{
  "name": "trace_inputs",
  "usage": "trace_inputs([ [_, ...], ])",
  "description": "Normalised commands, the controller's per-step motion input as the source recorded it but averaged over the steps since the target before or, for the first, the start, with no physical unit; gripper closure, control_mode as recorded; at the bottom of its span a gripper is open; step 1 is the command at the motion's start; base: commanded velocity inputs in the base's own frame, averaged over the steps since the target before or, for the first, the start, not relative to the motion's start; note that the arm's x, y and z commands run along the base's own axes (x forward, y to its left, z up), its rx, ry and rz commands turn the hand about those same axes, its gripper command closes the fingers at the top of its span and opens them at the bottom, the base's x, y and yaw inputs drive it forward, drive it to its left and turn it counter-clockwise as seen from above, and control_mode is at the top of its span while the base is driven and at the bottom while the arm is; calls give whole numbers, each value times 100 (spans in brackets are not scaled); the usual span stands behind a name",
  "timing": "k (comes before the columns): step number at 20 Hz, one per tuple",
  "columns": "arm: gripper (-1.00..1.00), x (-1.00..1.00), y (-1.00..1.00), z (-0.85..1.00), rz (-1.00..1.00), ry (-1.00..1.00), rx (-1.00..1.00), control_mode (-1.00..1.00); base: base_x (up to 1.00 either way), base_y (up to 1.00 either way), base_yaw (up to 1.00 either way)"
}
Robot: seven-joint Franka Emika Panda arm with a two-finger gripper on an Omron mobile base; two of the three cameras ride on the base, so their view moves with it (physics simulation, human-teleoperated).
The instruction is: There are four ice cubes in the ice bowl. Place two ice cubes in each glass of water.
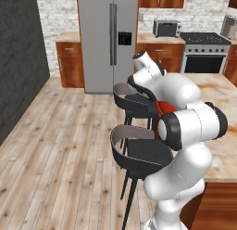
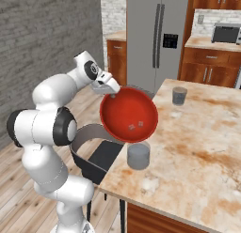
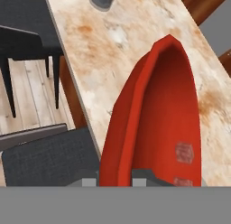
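My jaws pinch a smooth red bowl [image 2: 128, 113] with a matt plastic look. The 2 tumblers [image 2: 138, 155] look like grey translucent glass. The counter [image 2: 202, 147] is polished marble, the floor [image 1: 55, 145] pale wood planks.

A home kitchen. Big grey fridge [image 1: 111, 41] at the top middle of the left base view, stove [image 1: 205, 52] and toaster oven [image 1: 166, 28] at the upper right, brown wood cabinets [image 1: 70, 63] (under a white brick wall), a stone counter [image 2: 197, 147] with dark stools [image 1: 139, 152] beside it.
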Motion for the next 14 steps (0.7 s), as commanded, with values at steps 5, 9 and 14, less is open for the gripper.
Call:
trace_inputs([
  [5, 100, 0, 3, 1, 0, -3, 3, -100, 0, 0, 0],
  [9, 100, 0, 0, 13, 0, -8, 3, -100, 0, 0, 0],
  [14, 100, 0, 0, 26, 0, -11, 1, -100, 0, 0, 0],
])
